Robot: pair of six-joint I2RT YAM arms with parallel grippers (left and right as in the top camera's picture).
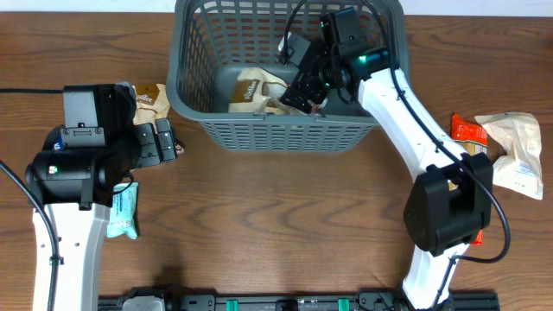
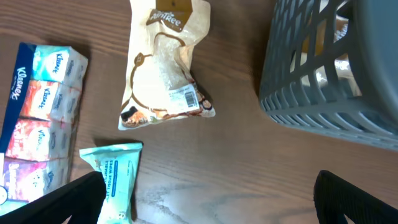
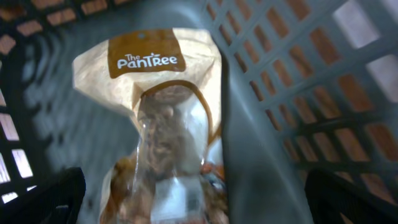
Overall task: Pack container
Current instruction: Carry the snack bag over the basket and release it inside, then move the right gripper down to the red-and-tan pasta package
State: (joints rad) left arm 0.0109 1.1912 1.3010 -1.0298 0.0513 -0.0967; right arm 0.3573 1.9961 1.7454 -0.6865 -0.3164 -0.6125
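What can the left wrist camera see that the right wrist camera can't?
Only the left wrist view shows the wooden table, with a Kleenex tissue pack, a teal packet and a Pantree snack bag lying on it, outside the container. Only the right wrist view looks inside the container, where a second Pantree bag lies. Both show the container's grey lattice walls and a Pantree-branded bag.

Kleenex multipack [image 2: 38, 118] beside teal packet [image 2: 115, 177]; orange packet [image 1: 467, 131] beside beige pouch [image 1: 518, 151], wooden table [image 1: 285, 216]
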